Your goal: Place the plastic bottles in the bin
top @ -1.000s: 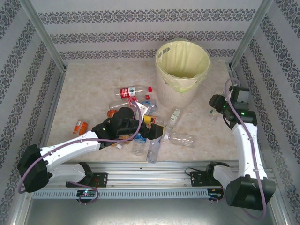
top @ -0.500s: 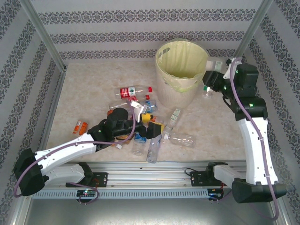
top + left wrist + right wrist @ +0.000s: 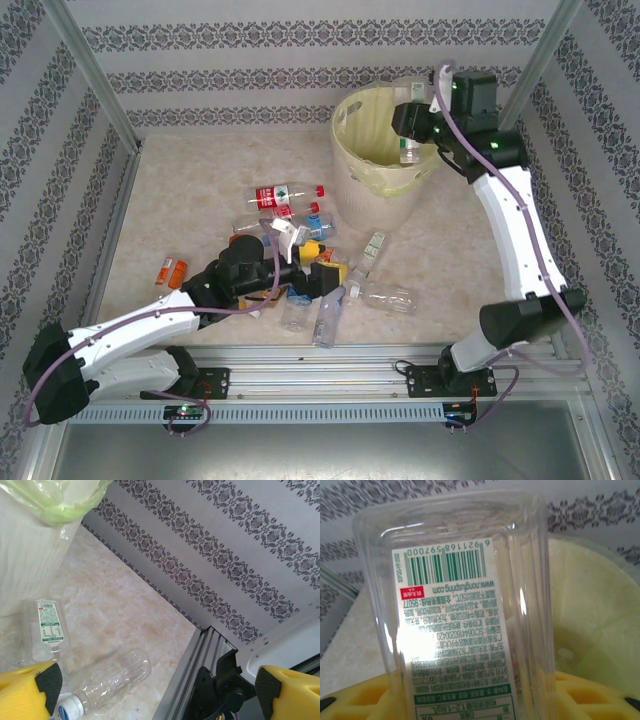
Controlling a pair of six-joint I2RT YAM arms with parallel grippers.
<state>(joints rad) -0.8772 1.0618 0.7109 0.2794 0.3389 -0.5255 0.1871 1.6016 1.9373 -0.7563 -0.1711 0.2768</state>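
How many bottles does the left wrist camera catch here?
2: a green-labelled bottle beside the bin, and a clear ribbed bottle lying next to it. Others may be hidden.

The clear bottle (image 3: pixel 455 605) carries a white label (image 3: pixel 452 630) printed in green, not upright to the camera. At its twelve o'clock is a barcode (image 3: pixel 445 565) with the digits 6 921168 597000, and just under it the address www.nongfuspring.com. At ten o'clock there is a red square (image 3: pixel 418 592) with unreadable white characters, then rows of fine Chinese print too small to make out. In the left wrist view, at eight o'clock, the flat bottle (image 3: pixel 45 652) bears a green-and-white label (image 3: pixel 50 622) whose large pale characters are unclear, and from above the lettering on the red-label bottle (image 3: pixel 285 194) is too small to read.
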